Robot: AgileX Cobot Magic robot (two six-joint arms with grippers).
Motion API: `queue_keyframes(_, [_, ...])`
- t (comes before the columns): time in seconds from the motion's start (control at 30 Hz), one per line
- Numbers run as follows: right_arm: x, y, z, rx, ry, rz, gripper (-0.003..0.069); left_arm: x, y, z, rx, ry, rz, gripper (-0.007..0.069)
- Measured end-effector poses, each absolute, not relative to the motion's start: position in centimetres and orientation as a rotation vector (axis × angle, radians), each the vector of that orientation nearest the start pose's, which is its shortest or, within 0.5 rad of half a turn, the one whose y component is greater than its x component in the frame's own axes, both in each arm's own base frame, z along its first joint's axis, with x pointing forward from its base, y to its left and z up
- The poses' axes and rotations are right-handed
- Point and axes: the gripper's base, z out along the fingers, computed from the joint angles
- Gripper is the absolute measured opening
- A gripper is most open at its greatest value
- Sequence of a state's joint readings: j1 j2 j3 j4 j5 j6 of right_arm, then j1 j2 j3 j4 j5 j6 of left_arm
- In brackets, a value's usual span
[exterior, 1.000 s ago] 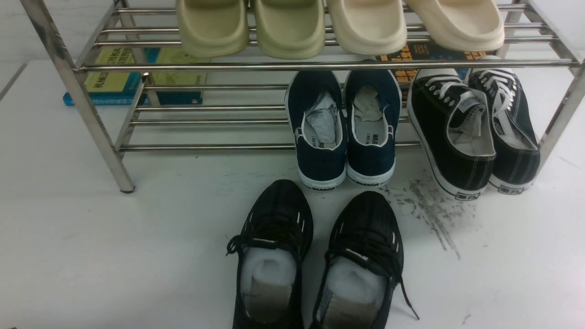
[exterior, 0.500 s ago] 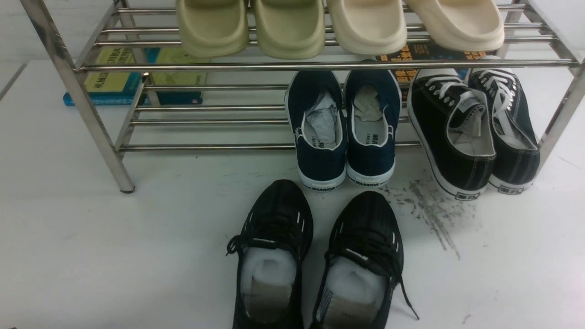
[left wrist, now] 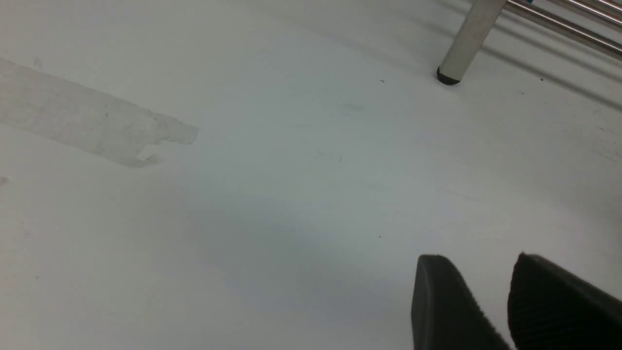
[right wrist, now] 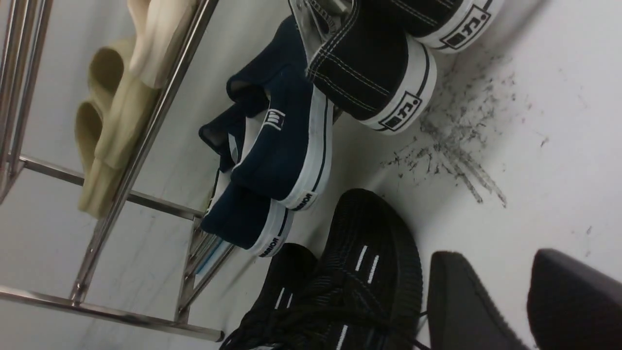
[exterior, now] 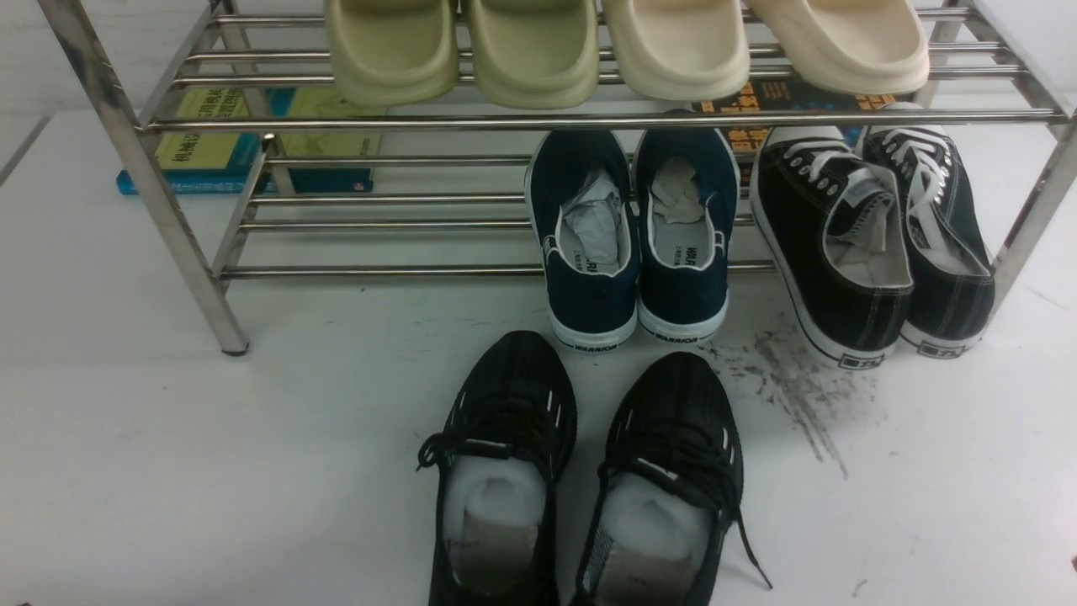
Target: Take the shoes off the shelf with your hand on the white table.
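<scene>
My right claw has its two black fingers apart. Only the white table shows between them, and it holds nothing. My left claw has its fingers a little apart too, over bare table, holding nothing. The shoes, black with white laces, sit at the right end of the low bars of the shelf, toes in, heels sticking out past the front bar. Just beside them on the left are the blue slip-ons. The black sneakers sit on the table in front of those. Dark scuff marks lie near the shoes' heels.
</scene>
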State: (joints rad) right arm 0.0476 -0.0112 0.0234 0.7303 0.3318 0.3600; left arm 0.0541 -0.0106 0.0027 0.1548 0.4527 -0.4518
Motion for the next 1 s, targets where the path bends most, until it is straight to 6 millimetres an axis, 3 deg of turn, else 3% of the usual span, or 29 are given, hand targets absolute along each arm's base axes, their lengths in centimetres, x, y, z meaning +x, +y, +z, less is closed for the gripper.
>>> queue_keyframes(0.1, [5.2,2.2,19.0,0.682,1.68,0.944,0.0237,4.9,0.9,17.3,-0.395,1.883,-0.108,0.0239])
queue_keyframes(0.27, [4.6,1.9,24.5,0.435,1.57,0.782,0.0169,4.9,0.9,17.3,-0.395,1.883,-0.108,0.0239])
queue_keyframes(0.3, [4.7,1.9,26.6,0.347,1.574,0.695,0.0114,4.9,0.9,17.3,-0.395,1.883,-0.108,0.0239])
queue_keyframes(0.4, [5.2,2.0,29.2,0.247,1.612,0.601,0.0043,4.9,0.9,17.3,-0.395,1.883,-0.108,0.0239])
queue_keyframes(0.53, [7.7,2.6,32.6,0.076,1.952,0.459,-0.0004,4.9,0.9,17.3,-0.395,1.883,-0.108,0.0239])
queue_keyframes(0.7, [11.5,2.7,33.6,-0.001,2.276,0.378,-0.0001,4.9,0.9,17.3,-0.395,1.883,-0.108,0.0239])
queue_keyframes(0.73, [13.4,2.8,33.7,-0.016,2.351,0.365,0.0001,4.9,0.9,17.3,-0.395,1.883,-0.108,0.0239])
queue_keyframes(0.8, [14.5,2.9,33.8,-0.042,2.383,0.359,0.0003,4.9,0.9,17.3,-0.395,1.883,-0.108,0.0239])
queue_keyframes(0.83, [16.6,3.3,33.3,-0.098,2.438,0.37,0.0006,4.9,0.9,17.3,-0.395,1.883,-0.108,0.0239])
queue_keyframes(0.87, [17.4,3.6,33.1,-0.148,2.456,0.381,0.0006,4.9,0.9,17.3,-0.395,1.883,-0.108,0.0239])
queue_keyframes(1.0, [20.0,6.3,32.0,-0.341,2.503,0.491,0.0008,4.9,0.9,17.3,-0.395,1.883,-0.108,0.0239])
